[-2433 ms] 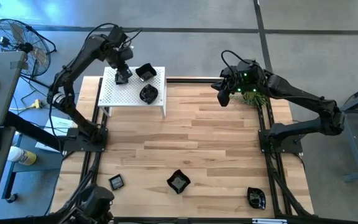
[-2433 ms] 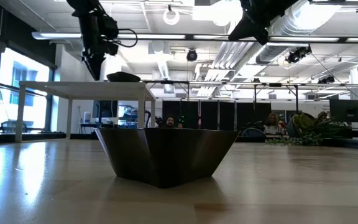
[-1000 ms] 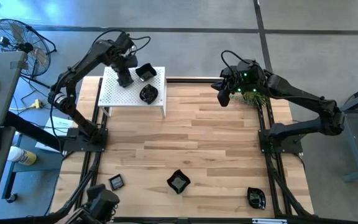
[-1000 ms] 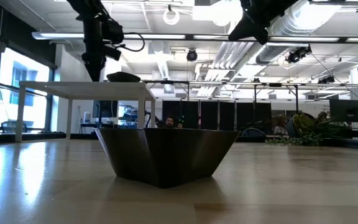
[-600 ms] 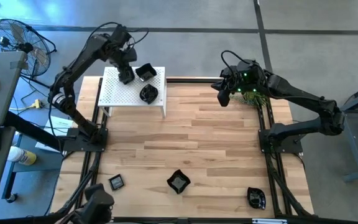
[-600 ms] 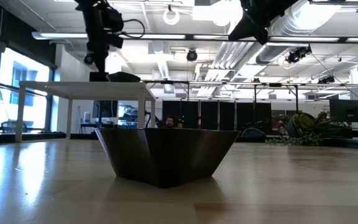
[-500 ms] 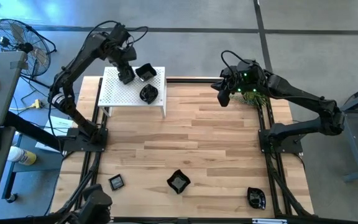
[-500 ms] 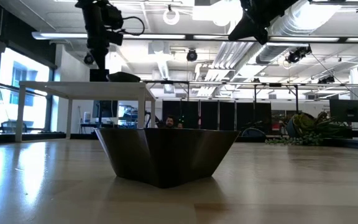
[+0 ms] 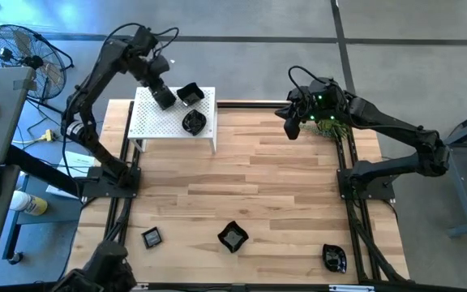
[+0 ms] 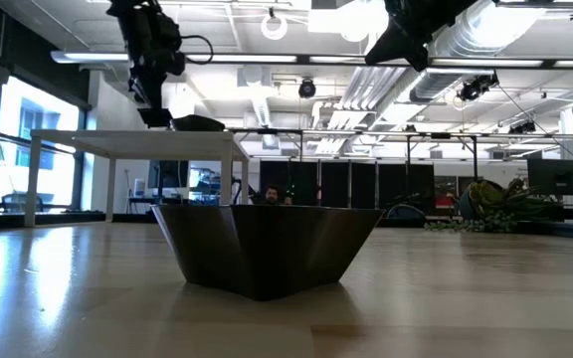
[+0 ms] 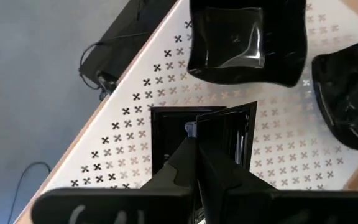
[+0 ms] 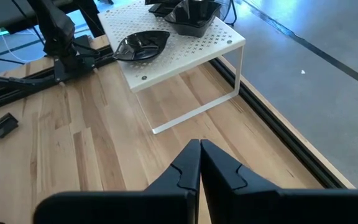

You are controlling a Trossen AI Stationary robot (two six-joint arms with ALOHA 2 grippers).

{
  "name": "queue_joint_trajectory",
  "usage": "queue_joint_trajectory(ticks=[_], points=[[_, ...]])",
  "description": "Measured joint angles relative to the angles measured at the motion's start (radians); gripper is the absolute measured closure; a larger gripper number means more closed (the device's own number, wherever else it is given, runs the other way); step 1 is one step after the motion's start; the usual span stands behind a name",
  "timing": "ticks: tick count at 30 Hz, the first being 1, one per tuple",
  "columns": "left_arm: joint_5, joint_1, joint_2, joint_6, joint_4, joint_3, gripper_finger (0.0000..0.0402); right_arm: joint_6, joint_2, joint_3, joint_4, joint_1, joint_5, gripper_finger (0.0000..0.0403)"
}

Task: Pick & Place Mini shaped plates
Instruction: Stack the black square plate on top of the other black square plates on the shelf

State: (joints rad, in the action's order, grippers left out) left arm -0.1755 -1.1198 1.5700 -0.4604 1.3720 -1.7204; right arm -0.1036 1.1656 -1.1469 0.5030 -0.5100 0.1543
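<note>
Three mini shaped plates lie on the white perforated stand (image 9: 164,123): a square one (image 9: 189,93), a round one (image 9: 194,122) and a small square one (image 11: 166,134) at its far left. My left gripper (image 9: 162,97) is shut just over that small plate. On the table near the front edge lie an angular plate (image 9: 233,237), a small square plate (image 9: 152,238) and a rounded plate (image 9: 335,258). My right gripper (image 9: 292,128) hangs shut above the table's far right, holding nothing. My left gripper's shut fingertips (image 11: 194,146) point down at the small square plate (image 11: 241,124), which stands tilted on the stand. Whether they touch it I cannot tell.
A green plant sprig (image 9: 331,126) lies at the table's far right, beside the right gripper. The stand (image 12: 185,46) rests on thin legs at the far left. The wooden table's middle (image 9: 258,174) holds no objects. In the low view the angular plate (image 10: 267,249) fills the foreground.
My left gripper has risen a little above the stand's far left part and tipped, its arm swinging toward the table's left edge. The small square plate stays on the stand.
</note>
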Motion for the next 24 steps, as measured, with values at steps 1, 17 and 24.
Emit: queue_joint_trajectory(ticks=[1,17,24], points=[[-0.004,-0.003,0.0,0.002,-0.003,0.002,0.0401,0.0,0.0,0.0,0.0,0.0,0.0,0.0396],[0.002,-0.008,-0.001,-0.004,-0.045,0.112,0.0401,0.008,0.0,0.0,0.0,0.0,-0.001,0.0396],[0.006,-0.008,-0.011,-0.002,-0.014,0.049,0.0401,0.011,0.0,0.0,0.0,0.0,-0.001,0.0396]])
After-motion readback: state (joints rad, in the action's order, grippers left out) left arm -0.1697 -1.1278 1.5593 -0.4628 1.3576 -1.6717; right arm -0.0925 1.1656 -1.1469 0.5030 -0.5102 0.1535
